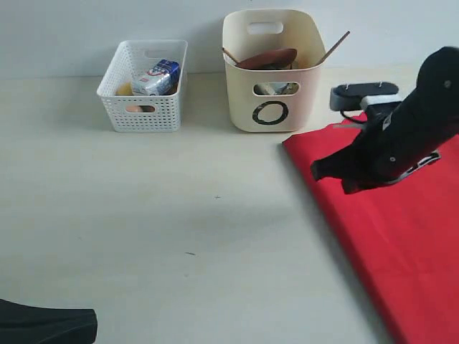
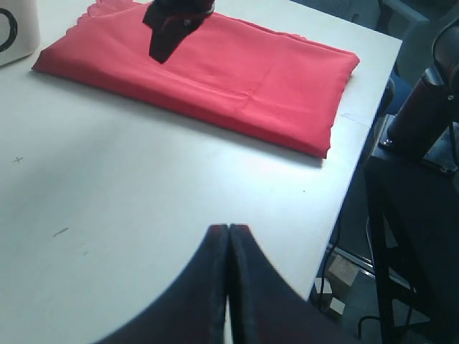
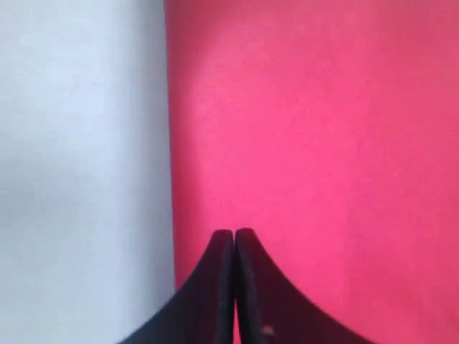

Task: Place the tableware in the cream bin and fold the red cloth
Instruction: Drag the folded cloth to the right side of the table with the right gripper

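The folded red cloth point(image 1: 391, 236) lies flat on the right of the desk point(image 1: 179, 229), just beside the cream bin point(image 1: 272, 72). The bin holds a wooden plate point(image 1: 267, 59) and a chopstick point(image 1: 334, 46). The right tool point(image 3: 234, 233), tips together and empty, is above the cloth near its long edge. The left tool point(image 2: 228, 228), also pressed together, is over the desk, well apart from the cloth.

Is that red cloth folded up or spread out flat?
Folded. The red cloth lies as a compact rectangle with a thick, doubled edge and a crease across it.
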Motion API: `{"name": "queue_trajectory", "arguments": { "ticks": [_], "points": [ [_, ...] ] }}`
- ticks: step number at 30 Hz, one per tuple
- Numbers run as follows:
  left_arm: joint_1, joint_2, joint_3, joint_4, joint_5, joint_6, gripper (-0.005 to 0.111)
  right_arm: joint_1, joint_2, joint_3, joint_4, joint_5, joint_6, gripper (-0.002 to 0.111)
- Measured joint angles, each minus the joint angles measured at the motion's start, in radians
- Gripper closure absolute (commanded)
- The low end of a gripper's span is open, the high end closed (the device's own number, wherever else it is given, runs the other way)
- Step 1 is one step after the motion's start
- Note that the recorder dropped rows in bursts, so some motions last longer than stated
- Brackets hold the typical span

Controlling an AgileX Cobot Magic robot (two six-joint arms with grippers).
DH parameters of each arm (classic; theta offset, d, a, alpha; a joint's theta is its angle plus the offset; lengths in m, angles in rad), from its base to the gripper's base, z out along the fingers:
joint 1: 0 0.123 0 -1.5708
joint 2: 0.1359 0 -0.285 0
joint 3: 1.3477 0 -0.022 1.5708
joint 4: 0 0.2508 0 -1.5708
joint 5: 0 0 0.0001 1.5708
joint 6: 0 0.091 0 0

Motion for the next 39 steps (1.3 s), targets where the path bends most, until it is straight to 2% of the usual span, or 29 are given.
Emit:
{"name": "queue_trajectory", "arguments": {
  "ticks": [4, 9, 17, 22, 31, 35, 39],
  "points": [
    [0.0, 0.0, 0.01, 0.0, 0.0, 0.0, 0.106, 0.0, 0.146, -0.002, -0.009, -0.053, -0.029, 0.108],
    [0.0, 0.0, 0.023, 0.0, -0.009, 0.0, 0.106, -0.022, 0.198, -0.023, -0.071, -0.09, -0.013, 0.108],
    [0.0, 0.0, 0.023, 0.002, -0.017, 0.0, 0.106, -0.19, 0.217, -0.028, -0.088, -0.174, 0.012, 0.108],
    [0.0, 0.0, 0.023, 0.004, -0.017, 0.0, 0.106, -0.203, 0.197, -0.028, -0.065, -0.178, -0.023, 0.108],
    [0.0, 0.0, 0.023, 0.004, -0.017, 0.0, 0.106, -0.239, 0.011, -0.004, -0.132, 0.007, 0.021, 0.108],
    [0.0, 0.0, 0.023, 0.004, -0.017, 0.0, 0.106, -0.313, -0.02, -0.002, -0.222, 0.087, 0.128, 0.108],
    [0.0, 0.0, 0.023, 0.004, -0.017, 0.0, 0.106, -0.38, 0.031, 0.031, -0.298, 0.087, 0.237, 0.108]
  ]
}}
